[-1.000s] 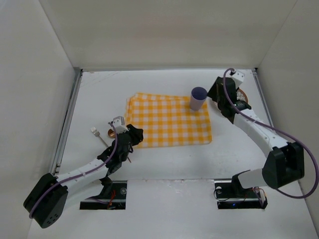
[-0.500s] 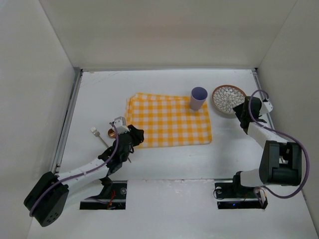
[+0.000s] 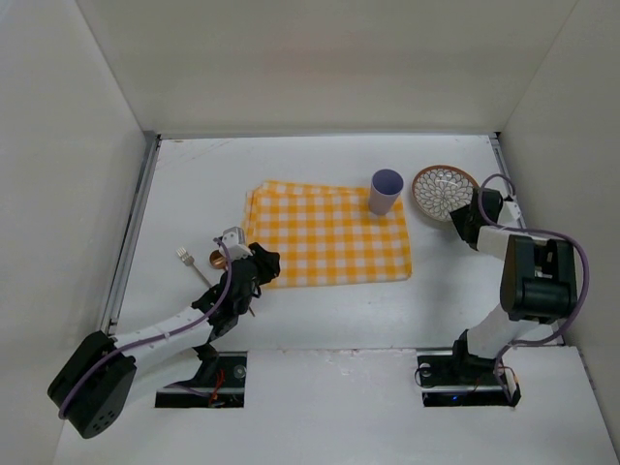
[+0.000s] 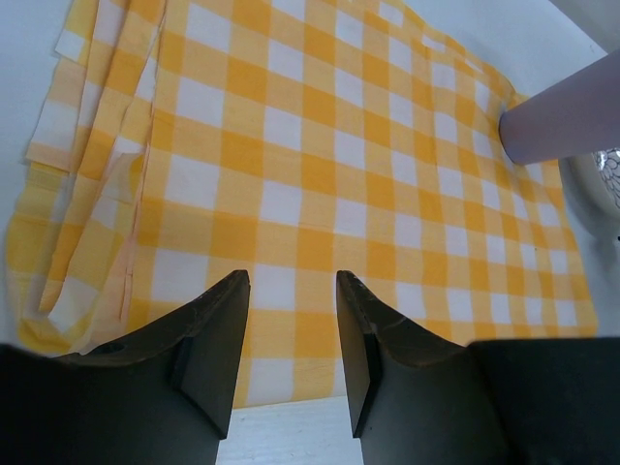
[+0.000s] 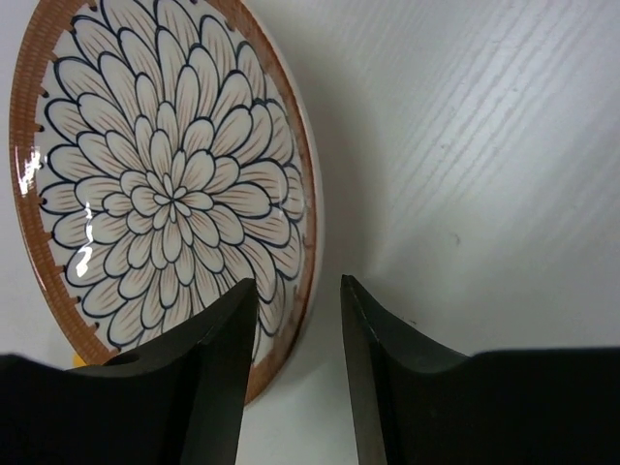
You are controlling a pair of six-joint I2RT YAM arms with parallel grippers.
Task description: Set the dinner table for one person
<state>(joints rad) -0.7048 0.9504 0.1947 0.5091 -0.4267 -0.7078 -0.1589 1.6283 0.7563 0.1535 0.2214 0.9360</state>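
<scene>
On the white dinner table lies a yellow-and-white checked cloth. A lilac cup stands on its far right corner. Right of the cup sits a flower-patterned plate with a brown rim. My right gripper is low at the plate's near right edge, open, its jaws straddling the rim with a gap on both sides. My left gripper hangs open over the cloth's near left edge, nothing between its fingers.
A fork and a small copper-coloured round thing lie left of the cloth, beside the left arm. Metal rails run along the table's sides, with white walls round it. The plate's edge shows behind the cup in the left wrist view.
The right arm has swung from above the plate down to its near right edge, and its jaws have narrowed around the rim. The left arm has not moved.
</scene>
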